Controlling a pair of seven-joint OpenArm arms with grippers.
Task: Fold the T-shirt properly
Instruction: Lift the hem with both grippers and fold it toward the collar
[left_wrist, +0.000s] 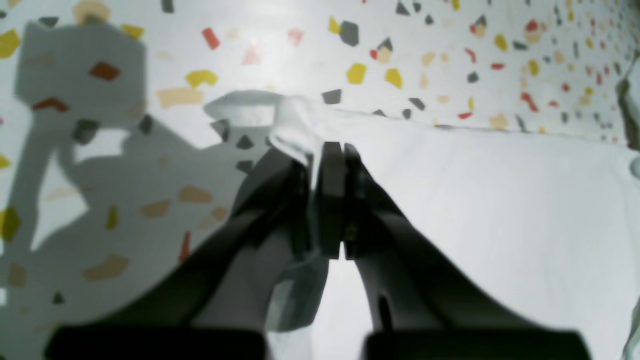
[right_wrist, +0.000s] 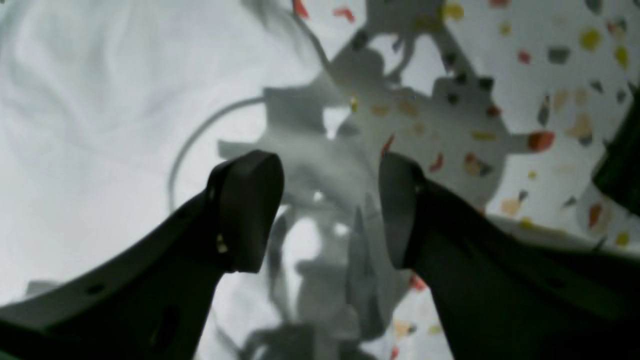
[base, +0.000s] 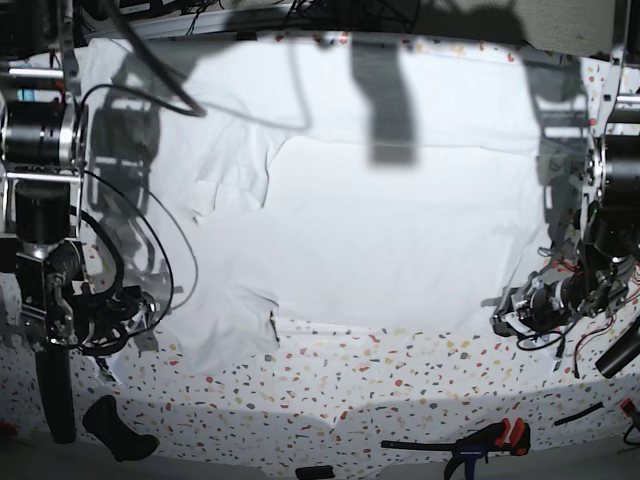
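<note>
The white T-shirt lies spread over most of the speckled table, with one sleeve folded in at the left. In the left wrist view my left gripper is shut on the edge of the T-shirt, with a small bunch of cloth pinched at the tips. In the base view this gripper sits at the shirt's near right corner. My right gripper is open and empty. It hovers over the T-shirt's edge, where cloth meets bare table.
A clamp with red handles and a black bar lie near the table's front right. A small black object sits at the front edge. Loose cables hang by the arm at the left.
</note>
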